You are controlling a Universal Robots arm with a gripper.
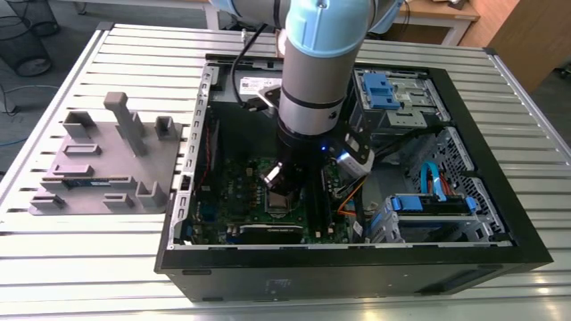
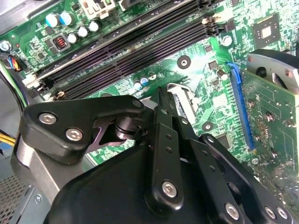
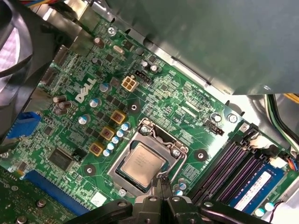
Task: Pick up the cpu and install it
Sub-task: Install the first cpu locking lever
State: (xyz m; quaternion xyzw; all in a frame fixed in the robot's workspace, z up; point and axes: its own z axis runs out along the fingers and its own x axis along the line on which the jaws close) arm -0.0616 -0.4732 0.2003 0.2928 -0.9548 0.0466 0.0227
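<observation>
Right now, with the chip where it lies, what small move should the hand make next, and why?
Probably a short straight lift away from the board. The cpu lies flat inside the socket frame, and the shut hand sits at its edge, apparently holding nothing.

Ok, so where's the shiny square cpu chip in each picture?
First wrist view: the cpu lies in the socket frame, close to the gripper.
Second wrist view: hidden behind the gripper.
Exterior view: small but visible; its spot is under the gripper.
Shared landmark: the long dark memory slots beside the socket.
</observation>
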